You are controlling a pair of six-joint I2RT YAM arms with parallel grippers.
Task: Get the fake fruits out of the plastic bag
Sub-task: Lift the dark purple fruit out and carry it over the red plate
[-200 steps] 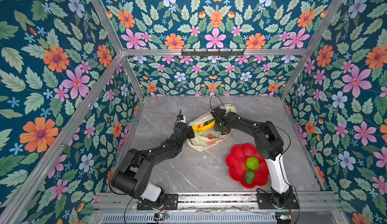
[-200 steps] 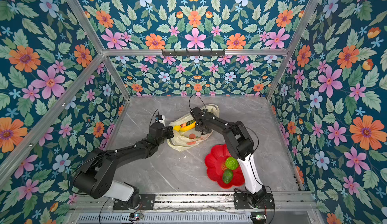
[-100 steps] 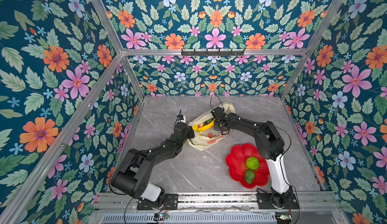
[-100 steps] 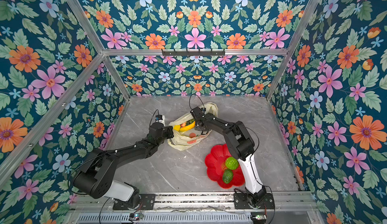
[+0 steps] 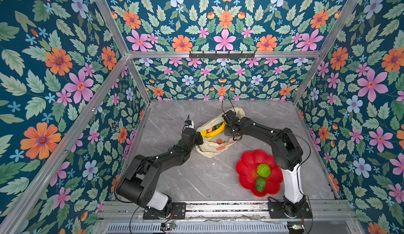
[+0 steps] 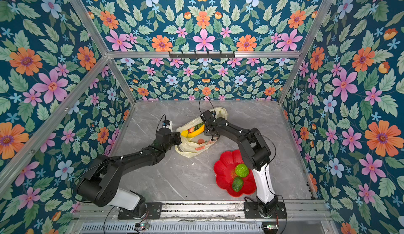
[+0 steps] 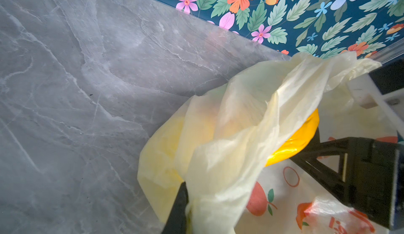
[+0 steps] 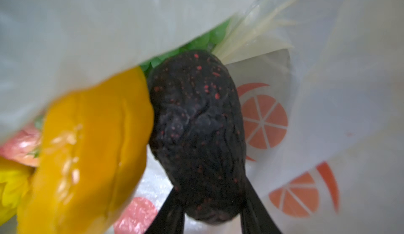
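The pale-yellow plastic bag (image 5: 215, 148) (image 6: 192, 149) lies at mid table, its mouth held up. My left gripper (image 5: 200, 139) (image 7: 190, 204) is shut on a bunched edge of the bag (image 7: 229, 145). My right gripper (image 5: 225, 127) (image 8: 209, 191) reaches into the bag mouth and is shut on a dark avocado (image 8: 196, 123). Beside the avocado lie the yellow banana (image 8: 91, 145) (image 5: 215, 131) (image 6: 196, 131) and green grapes (image 8: 196, 42). Something red (image 8: 21, 143) and something yellow (image 8: 8, 182) show behind the banana.
A red flower-shaped dish (image 5: 247, 173) (image 6: 223, 178) sits at the front right beside the right arm's base. It holds a lime-green bumpy fruit (image 5: 263, 170) and a green avocado (image 5: 260, 184). Floral walls close in three sides of the grey marble table (image 5: 196, 178).
My right gripper's jaws have narrowed onto the dark avocado inside the bag. Both arms have barely shifted, and the left gripper keeps its hold on the bag.
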